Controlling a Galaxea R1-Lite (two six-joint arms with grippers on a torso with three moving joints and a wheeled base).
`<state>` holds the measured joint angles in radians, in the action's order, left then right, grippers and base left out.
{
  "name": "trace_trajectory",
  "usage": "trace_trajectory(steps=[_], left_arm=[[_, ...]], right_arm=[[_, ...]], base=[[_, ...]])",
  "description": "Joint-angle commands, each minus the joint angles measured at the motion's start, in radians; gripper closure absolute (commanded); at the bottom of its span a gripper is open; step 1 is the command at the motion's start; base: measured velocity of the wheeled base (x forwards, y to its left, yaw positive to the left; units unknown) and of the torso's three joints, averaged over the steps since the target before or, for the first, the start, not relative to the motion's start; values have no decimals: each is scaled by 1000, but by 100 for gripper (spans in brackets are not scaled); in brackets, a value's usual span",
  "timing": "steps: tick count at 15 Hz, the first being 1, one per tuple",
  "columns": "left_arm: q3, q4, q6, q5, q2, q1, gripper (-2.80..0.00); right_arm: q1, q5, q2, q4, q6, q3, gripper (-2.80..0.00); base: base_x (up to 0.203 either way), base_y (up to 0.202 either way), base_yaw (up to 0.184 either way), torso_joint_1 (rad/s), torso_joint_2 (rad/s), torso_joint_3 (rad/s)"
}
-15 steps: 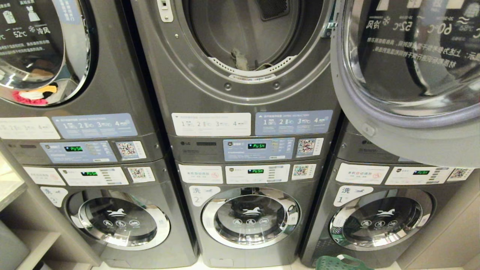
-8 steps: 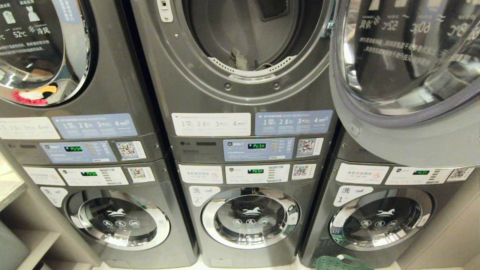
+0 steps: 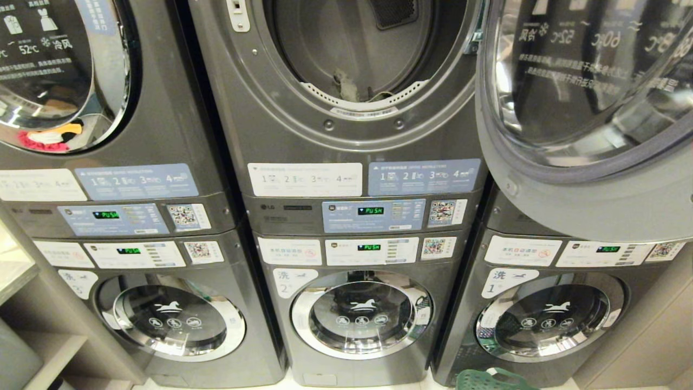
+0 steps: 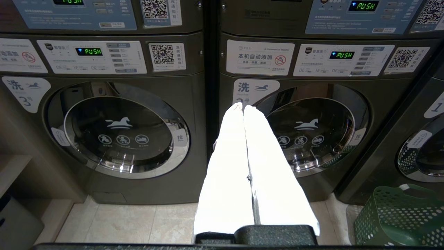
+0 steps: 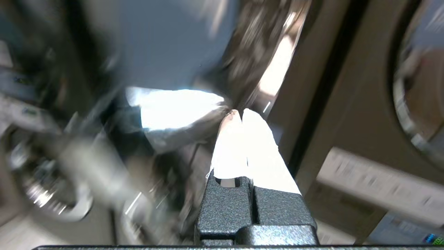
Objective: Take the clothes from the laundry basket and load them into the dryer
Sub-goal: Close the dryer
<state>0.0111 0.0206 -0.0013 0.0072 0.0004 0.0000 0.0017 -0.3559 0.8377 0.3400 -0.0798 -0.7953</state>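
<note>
Both grippers, left [image 4: 242, 108] and right [image 5: 238, 113], have white fingers pressed together, empty. Three stacked grey metal machines; middle dryer [image 3: 352, 59] drum open, round glass door [image 3: 584, 108] swung aside. One green perforated laundry basket [image 4: 399, 217].

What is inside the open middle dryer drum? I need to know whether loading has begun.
In the dryer drum, only a small pale clump by the front lip shows; its upper part is out of view.

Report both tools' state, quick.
Left tool: closed, holding nothing.
Right tool: closed, holding nothing.
</note>
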Motion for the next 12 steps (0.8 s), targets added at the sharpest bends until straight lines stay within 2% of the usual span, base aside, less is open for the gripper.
trace_trajectory(steps=[1, 3, 7, 9, 12], left_arm=[[0, 0, 0, 0, 0, 0, 0], [0, 0, 0, 0, 0, 0, 0], [0, -1, 0, 0, 0, 0, 0], [0, 1, 0, 0, 0, 0, 0], [1, 1, 1, 0, 0, 0, 0]], right_arm=[[2, 37, 109, 54, 2, -58, 0], [9, 13, 104, 56, 33, -61, 0], [18, -52, 105, 53, 200, -198, 0], [20, -101, 102, 24, 223, -252, 0], [26, -164, 89, 5, 223, -220, 0]], base=[[0, 0, 0, 0, 0, 0], [0, 0, 0, 0, 0, 0], [0, 0, 0, 0, 0, 0], [0, 0, 0, 0, 0, 0], [0, 0, 0, 0, 0, 0]])
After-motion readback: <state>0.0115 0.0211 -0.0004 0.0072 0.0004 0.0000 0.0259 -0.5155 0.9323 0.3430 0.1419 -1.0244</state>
